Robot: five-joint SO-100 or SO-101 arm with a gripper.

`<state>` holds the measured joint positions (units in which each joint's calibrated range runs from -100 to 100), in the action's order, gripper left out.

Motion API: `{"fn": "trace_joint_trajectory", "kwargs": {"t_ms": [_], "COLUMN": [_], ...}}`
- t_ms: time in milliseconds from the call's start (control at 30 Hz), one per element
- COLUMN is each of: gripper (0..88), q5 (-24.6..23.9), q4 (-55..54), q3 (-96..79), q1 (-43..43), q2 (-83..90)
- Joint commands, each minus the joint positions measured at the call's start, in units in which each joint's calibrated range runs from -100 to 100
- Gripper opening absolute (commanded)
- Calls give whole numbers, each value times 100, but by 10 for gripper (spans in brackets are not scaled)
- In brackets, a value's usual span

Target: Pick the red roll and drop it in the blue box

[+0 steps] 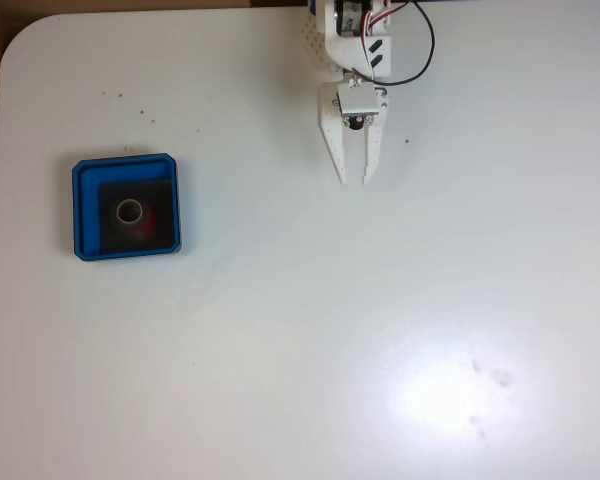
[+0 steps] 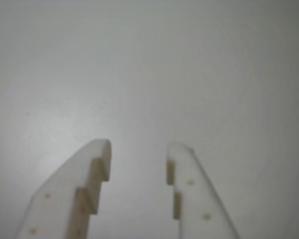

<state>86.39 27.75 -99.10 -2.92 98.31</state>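
The small dark-red tape roll (image 1: 133, 213) already lies inside the shallow bright-blue square box (image 1: 126, 166); the white two-finger gripper (image 1: 353, 180), fingers slightly apart and empty, likely needs only stay clear.

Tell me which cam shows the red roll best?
The fixed view. It shows the roll from above, lying inside the blue box on its black floor, pale core visible, red side partly showing. The wrist view shows the slightly open gripper over bare white table, so it is no help for the roll.
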Motion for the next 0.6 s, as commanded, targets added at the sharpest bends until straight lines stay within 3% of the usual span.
{"fn": "trace_joint_trajectory", "kwargs": {"t_ms": [0, 567], "gripper": [35, 25], "q5": [11, -24], "q4": [-52, -52], "q3": [-90, -90], "q1": [-6, 23], "q2": [36, 36]}}
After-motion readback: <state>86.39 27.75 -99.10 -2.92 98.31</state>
